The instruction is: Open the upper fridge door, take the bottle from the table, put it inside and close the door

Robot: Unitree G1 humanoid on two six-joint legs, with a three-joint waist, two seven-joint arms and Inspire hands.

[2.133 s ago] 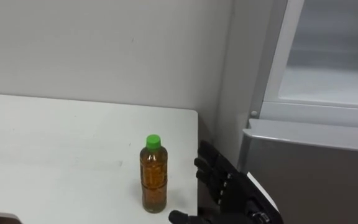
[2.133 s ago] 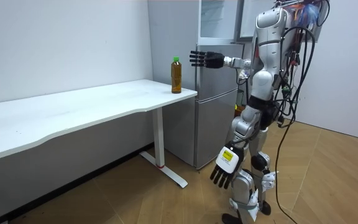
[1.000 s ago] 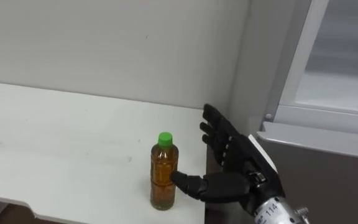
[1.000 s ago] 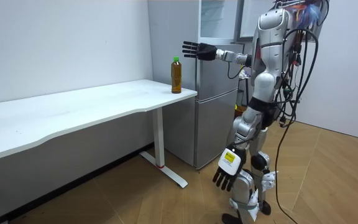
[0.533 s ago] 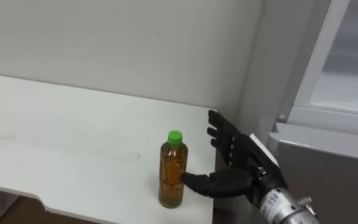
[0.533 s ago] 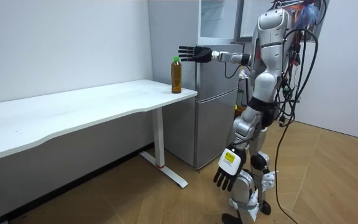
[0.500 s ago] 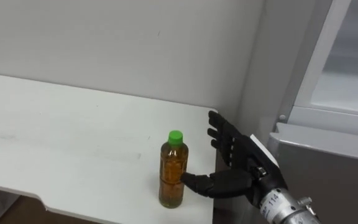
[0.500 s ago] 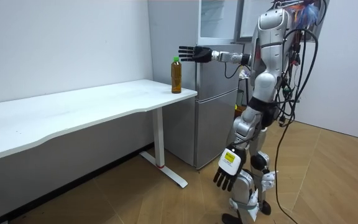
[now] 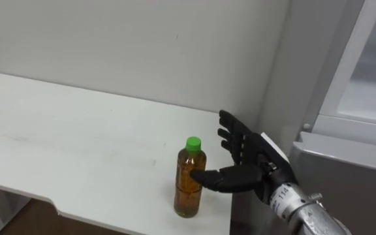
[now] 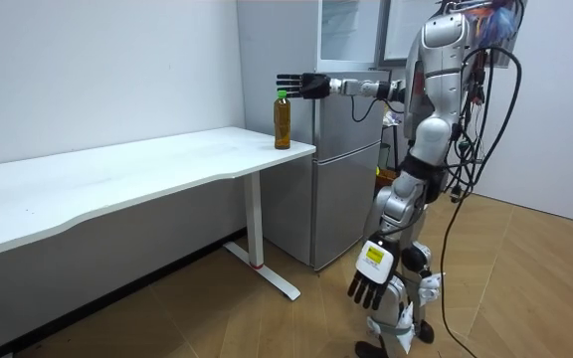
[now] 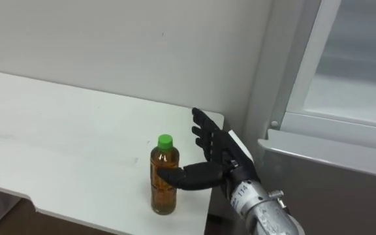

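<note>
Right hand (image 9: pixel 245 162) has moved in beside bottle (image 9: pixel 189 179), fingers spread wide, thumb possibly touching it. Not yet gripped; closing comes next. Left hand (image 10: pixel 369 287) hangs relaxed.

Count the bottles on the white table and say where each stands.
1. The bottle stands upright near the table corner next to the fridge, with the open right hand close beside it. None seems hidden.

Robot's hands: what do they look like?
The right hand is black with slim segmented fingers, a white plate on its back and a silver, labelled wrist. The left hand is black too, with a white-and-yellow tag.
</note>
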